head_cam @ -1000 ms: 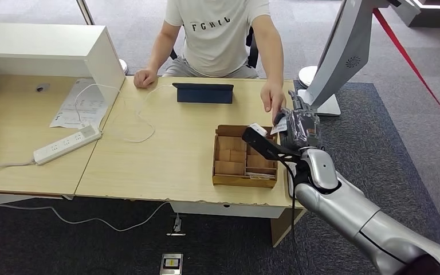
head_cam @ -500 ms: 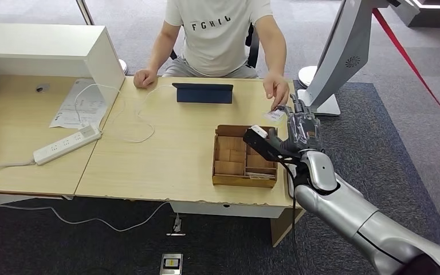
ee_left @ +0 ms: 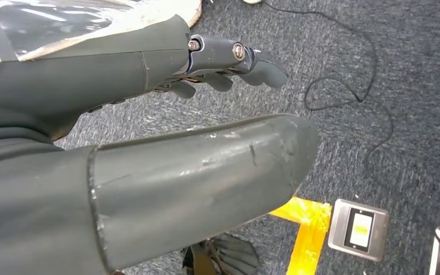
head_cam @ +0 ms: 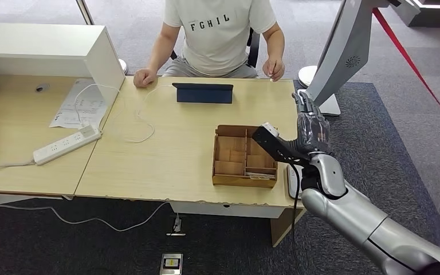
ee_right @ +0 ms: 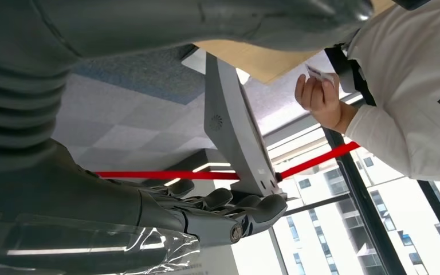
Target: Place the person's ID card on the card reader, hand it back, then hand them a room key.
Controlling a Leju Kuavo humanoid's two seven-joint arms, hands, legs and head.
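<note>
My right hand (head_cam: 311,129) is raised over the table's right edge, just right of the cardboard box (head_cam: 244,156), fingers spread, nothing in it. In the right wrist view the right hand's fingers (ee_right: 229,209) hold nothing. The person across the table holds the small white ID card (head_cam: 271,75) in one hand just above the table's far edge; the right wrist view also catches the ID card (ee_right: 319,73). The box has brown cardboard compartments. A white flat device (head_cam: 291,181) lies at the table edge under my right forearm. My left hand (ee_left: 229,60) hangs over the carpet, holding nothing.
A dark tablet stand (head_cam: 204,93) sits in front of the person. A white power strip (head_cam: 67,144), cables and papers (head_cam: 80,103) lie to the left beside a white cabinet (head_cam: 46,54). A silver kiosk stand (head_cam: 344,54) rises right of the table.
The person took the card from my right hand and drew it back to the table's far edge. My right hand now holds nothing and has shifted slightly right, fingers spread.
</note>
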